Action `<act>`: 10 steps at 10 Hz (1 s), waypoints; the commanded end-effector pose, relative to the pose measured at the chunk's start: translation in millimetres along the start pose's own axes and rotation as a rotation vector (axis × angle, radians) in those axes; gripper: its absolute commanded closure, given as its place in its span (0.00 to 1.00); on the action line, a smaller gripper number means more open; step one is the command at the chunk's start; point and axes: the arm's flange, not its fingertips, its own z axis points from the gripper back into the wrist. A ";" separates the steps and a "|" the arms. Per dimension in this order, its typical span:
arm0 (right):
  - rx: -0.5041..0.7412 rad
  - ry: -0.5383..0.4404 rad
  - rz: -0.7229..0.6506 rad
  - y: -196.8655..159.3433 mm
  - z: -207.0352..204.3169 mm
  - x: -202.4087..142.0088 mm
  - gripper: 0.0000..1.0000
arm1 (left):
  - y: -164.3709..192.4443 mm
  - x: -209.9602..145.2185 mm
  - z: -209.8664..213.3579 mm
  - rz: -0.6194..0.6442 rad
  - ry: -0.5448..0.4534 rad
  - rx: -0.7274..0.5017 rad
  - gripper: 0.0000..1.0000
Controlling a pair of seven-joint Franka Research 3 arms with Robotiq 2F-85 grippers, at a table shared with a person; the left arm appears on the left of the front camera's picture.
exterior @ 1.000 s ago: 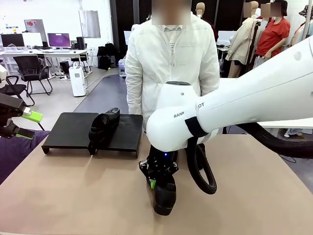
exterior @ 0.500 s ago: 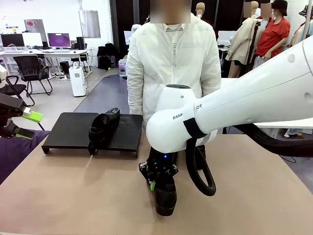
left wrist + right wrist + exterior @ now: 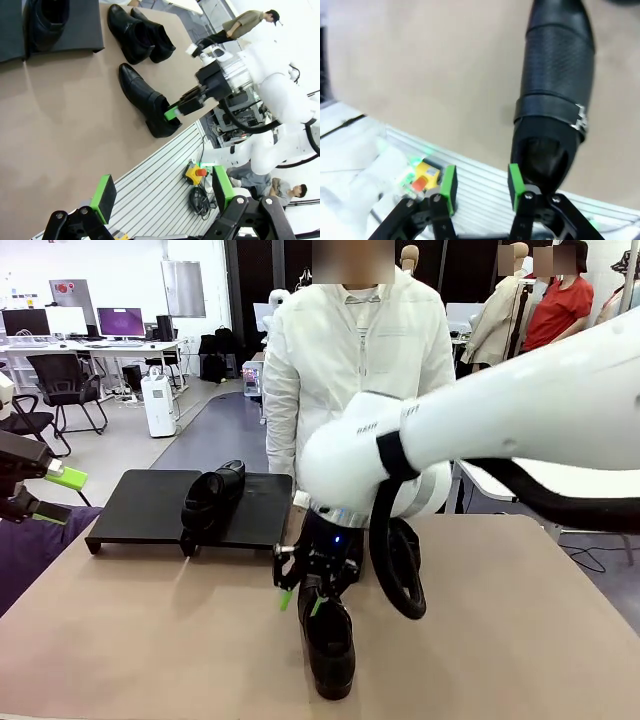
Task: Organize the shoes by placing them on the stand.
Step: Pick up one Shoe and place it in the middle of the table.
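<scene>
Closest to me is one of the shoes [image 3: 328, 640], lying on the tan table [image 3: 150, 640] around the middle, close to the near edge. It's black leather with a smooth shiny toe, a pebbled upper and a strap with a small metal buckle [image 3: 580, 120]. The right arm sweeps in from the right and bends down at the wrist, so the right gripper [image 3: 300, 595] points down at the heel end of that shoe. Its jaws are partway apart with nothing between the green pads [image 3: 449, 189]. One finger sits right by the heel opening, but I can't tell if it's touching. Over at the left edge the left gripper [image 3: 58, 495] hangs off the side of the table, jaws spread wide and empty. Further back on the left is the stand [image 3: 140, 505], a low matte-black flat platform in two sections, with one shoe on the stand [image 3: 212, 495] roughly where the sections meet. A pair of shoes [image 3: 140, 35] sits side by side on the table right of the stand. A person in a white jacket [image 3: 355, 370] stands at the far side.
</scene>
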 end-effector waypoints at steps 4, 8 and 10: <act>0.205 -0.107 0.045 -141.4 196.4 -73.1 0.00 | 1.7 -0.7 1.9 -0.018 0.000 -0.011 0.00; 0.536 -0.471 -0.255 -322.4 261.3 -153.2 0.00 | 1.7 -0.7 1.9 -0.018 0.000 -0.011 0.00; 0.600 -0.514 -0.376 -368.4 245.2 -172.4 0.00 | 1.7 -0.7 1.9 -0.018 0.000 -0.011 0.00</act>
